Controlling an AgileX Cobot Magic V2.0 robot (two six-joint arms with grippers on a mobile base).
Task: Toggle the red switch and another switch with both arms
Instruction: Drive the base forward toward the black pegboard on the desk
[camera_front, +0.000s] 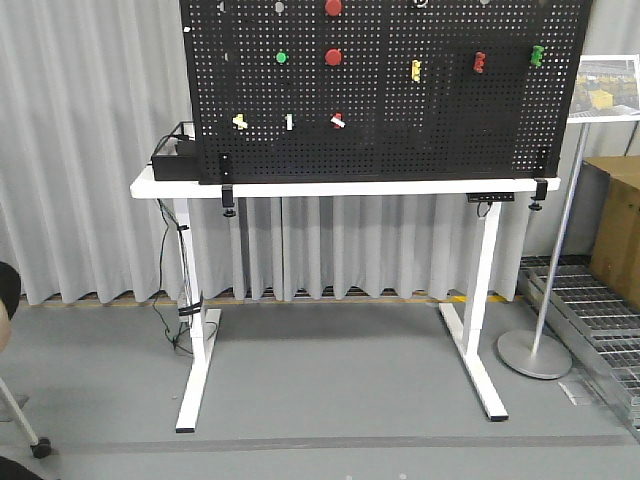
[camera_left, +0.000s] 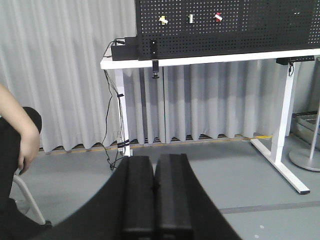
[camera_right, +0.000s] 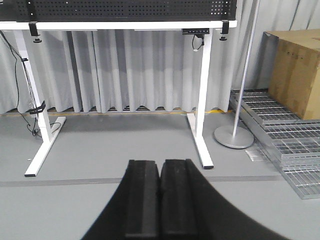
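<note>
A black pegboard (camera_front: 400, 140) stands upright on a white table (camera_front: 340, 187). Low on the board sits the small red switch (camera_front: 338, 121) with a white lever tip, also seen in the left wrist view as the red switch (camera_left: 218, 17). To its left are a white switch (camera_front: 289, 122) and a yellow switch (camera_front: 240, 122). My left gripper (camera_left: 154, 165) is shut and empty, far back from the table over the floor. My right gripper (camera_right: 160, 170) is shut and empty too, facing the table legs. Neither arm shows in the front view.
Round red buttons (camera_front: 333, 56) and a green one (camera_front: 281, 57) sit higher on the board. A black box (camera_front: 175, 160) is on the table's left end. A sign stand (camera_front: 535, 353), floor grating (camera_right: 290, 145) and a cardboard box (camera_right: 295, 70) are on the right. A person (camera_left: 20, 145) sits at left.
</note>
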